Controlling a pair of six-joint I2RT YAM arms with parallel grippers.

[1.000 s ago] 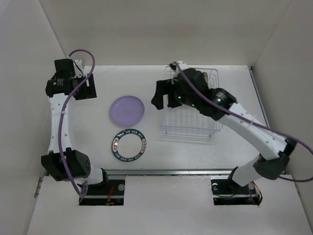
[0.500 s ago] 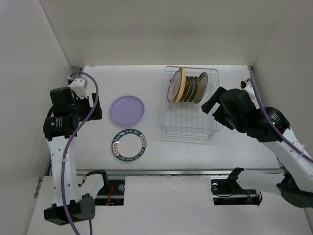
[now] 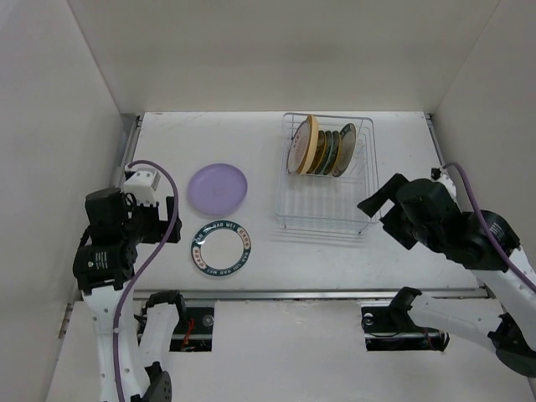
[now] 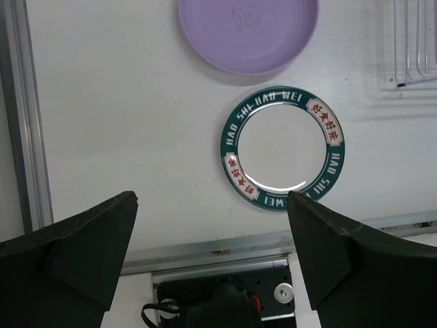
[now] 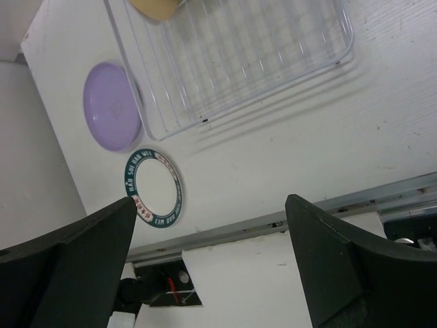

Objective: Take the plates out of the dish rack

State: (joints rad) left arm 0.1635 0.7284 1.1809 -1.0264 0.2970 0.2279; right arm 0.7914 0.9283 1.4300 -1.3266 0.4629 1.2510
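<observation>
Left gripper: fingers spread wide, holding and touching nothing, poised above the white table near its left edge. Right gripper: jaws equally wide apart and empty, raised beside the near right corner of the rectangular white wire dish rack. A row of round plates stands on edge at the rack's far end. A plain lavender plate and a white plate with a dark teal lettered rim lie flat on the table left of the rack, the teal-rimmed one nearer the arms.
</observation>
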